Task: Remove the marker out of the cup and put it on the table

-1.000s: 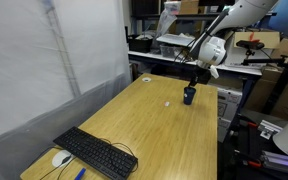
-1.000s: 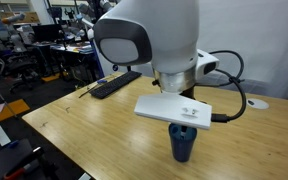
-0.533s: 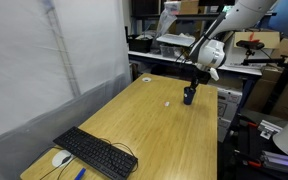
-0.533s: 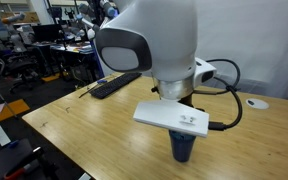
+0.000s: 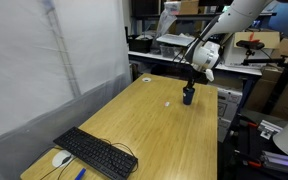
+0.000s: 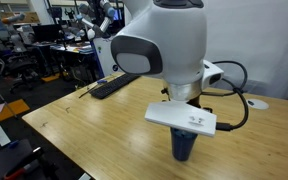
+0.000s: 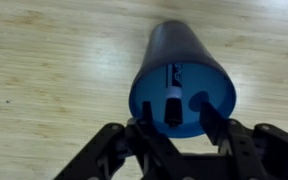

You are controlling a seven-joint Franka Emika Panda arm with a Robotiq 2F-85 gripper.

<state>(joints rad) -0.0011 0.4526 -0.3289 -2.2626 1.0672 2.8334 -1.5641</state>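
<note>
A dark blue cup (image 7: 181, 75) stands upright on the wooden table (image 7: 44, 70). A black marker with a white band (image 7: 171, 92) stands inside it. My gripper (image 7: 179, 118) is open right above the cup's mouth, with one finger on each side of the marker and not closed on it. In both exterior views the cup (image 5: 188, 96) (image 6: 183, 144) sits under the wrist, near the table's far edge in the first and in the foreground in the second; the marker is hidden there.
A black keyboard (image 5: 95, 152) and a white cable grommet lie at the table's near end. A small white scrap (image 5: 168, 103) lies left of the cup. Benches and equipment crowd the room behind the table.
The wrist has shifted a little over the cup and lowered slightly toward it. The cup and marker have not moved.
</note>
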